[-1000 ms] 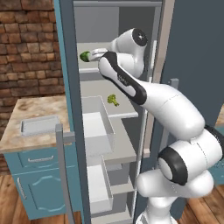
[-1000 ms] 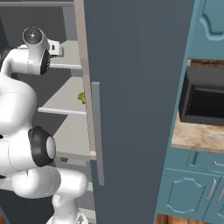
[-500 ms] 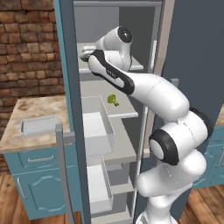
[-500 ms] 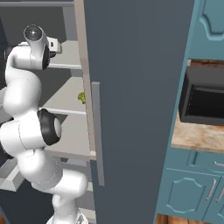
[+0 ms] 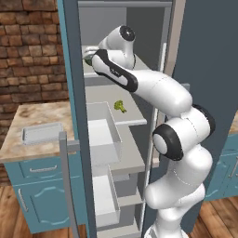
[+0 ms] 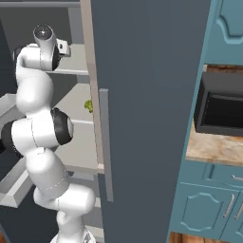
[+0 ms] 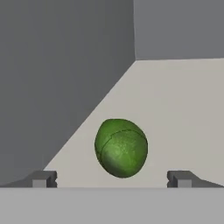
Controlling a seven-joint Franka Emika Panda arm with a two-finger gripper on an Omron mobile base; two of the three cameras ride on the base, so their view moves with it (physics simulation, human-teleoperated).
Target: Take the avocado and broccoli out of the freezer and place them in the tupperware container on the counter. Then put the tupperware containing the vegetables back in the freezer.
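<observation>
The freezer (image 5: 100,23) stands open, and my arm reaches onto its upper shelf. In the hand view the avocado (image 7: 121,148), a smooth dark green ball, lies on the pale shelf close ahead. It sits between and just beyond the tips of my gripper (image 7: 111,180). The gripper is open, with a fingertip on either side and neither touching the avocado. The avocado (image 5: 87,58) peeks out left of my wrist in the left base view. The broccoli (image 5: 120,106) (image 6: 88,105) lies on the shelf below. The tupperware container (image 5: 42,133) sits on the counter (image 5: 28,116) at the left.
Deep white bins (image 5: 100,135) jut out below the broccoli's shelf. The dark door (image 6: 152,95) with its bar handle (image 6: 105,142) stands shut on the right. A grey post (image 5: 65,186) rises in front of the teal cabinet. A microwave (image 6: 220,109) sits far right.
My wrist has swung left, further onto the upper shelf toward the avocado, and the elbow has folded in closer to the freezer. Broccoli and tupperware have not moved.
</observation>
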